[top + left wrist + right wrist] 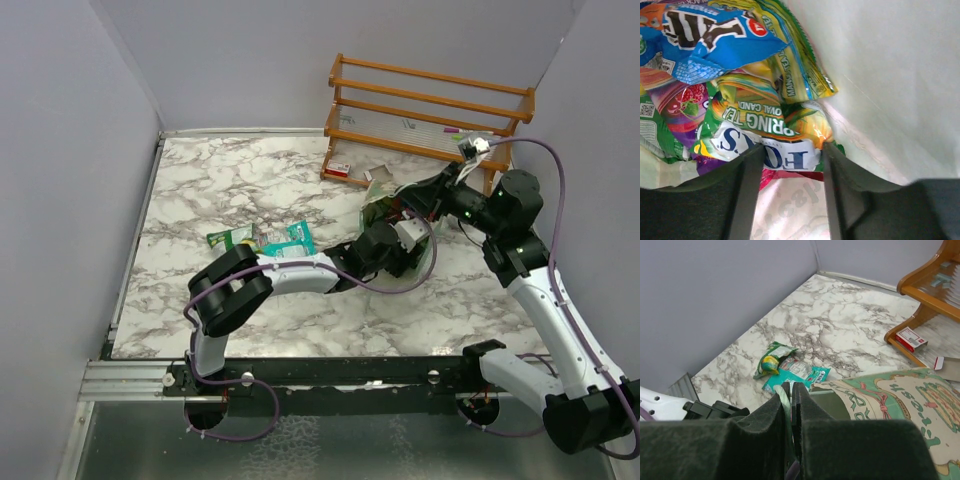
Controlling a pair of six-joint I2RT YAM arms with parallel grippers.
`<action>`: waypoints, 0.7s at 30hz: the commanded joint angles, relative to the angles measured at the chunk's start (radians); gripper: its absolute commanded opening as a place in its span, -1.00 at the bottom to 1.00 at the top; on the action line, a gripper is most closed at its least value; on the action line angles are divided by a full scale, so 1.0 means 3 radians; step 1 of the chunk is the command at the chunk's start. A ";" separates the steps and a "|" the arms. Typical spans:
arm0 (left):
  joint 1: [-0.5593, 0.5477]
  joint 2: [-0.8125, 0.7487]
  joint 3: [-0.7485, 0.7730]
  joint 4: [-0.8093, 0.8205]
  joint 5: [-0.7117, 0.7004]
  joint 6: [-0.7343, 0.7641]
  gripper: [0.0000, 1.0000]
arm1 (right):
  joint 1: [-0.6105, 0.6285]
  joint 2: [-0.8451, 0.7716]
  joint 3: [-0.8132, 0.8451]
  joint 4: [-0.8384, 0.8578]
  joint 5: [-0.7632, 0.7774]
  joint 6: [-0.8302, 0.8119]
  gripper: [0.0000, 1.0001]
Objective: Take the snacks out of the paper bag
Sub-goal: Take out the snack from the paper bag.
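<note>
Marble tabletop [200, 190] between grey walls carries the paper bag [378, 210], which lies on its side near a wooden rack [430, 110]. The left wrist view sees inside it: a blue packet [715, 40], a yellow-green packet [800, 75], a purple-red packet [680, 105] and a green-white packet [765, 135] are heaped against the cream wall. The left gripper [790, 150] reaches in low, fingers spread either side of the green-white packet. Outside, a teal-white packet [290, 240] and a green-yellow packet [228, 238] lie on the marble. The right gripper [791, 387] is pinched tight on the bag's rim.
</note>
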 commanded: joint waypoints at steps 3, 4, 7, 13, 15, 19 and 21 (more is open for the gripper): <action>0.0073 -0.0092 -0.0030 -0.0033 -0.0348 0.0141 -0.30 | 0.0015 -0.0164 0.0134 0.0045 0.0050 -0.0038 -0.85; 0.0075 -0.0102 -0.0019 -0.0059 -0.0371 0.0142 -0.41 | 0.0015 -0.0178 0.0115 0.0073 0.0040 -0.0029 -0.85; 0.0077 -0.0130 0.0014 -0.0196 -0.0383 0.0150 -0.60 | 0.0015 -0.0180 0.0128 0.0056 0.0038 -0.0022 -0.85; 0.0075 -0.0301 -0.0093 -0.0235 -0.0375 0.0125 -0.91 | 0.0015 -0.0202 0.0092 0.0054 0.0084 -0.0032 -0.85; 0.0075 -0.0389 -0.0184 -0.0201 -0.0357 0.0099 -1.00 | 0.0015 -0.0206 0.0083 0.0039 0.0087 -0.0058 -0.85; 0.0075 -0.0570 -0.0266 -0.0272 -0.0321 0.0070 -1.00 | 0.0015 -0.0233 0.0033 0.0082 0.0140 -0.0045 -0.85; 0.0071 -0.0662 -0.0370 -0.0266 -0.0292 0.0054 -1.00 | 0.0015 -0.0234 0.0021 0.0068 0.0143 -0.0064 -0.85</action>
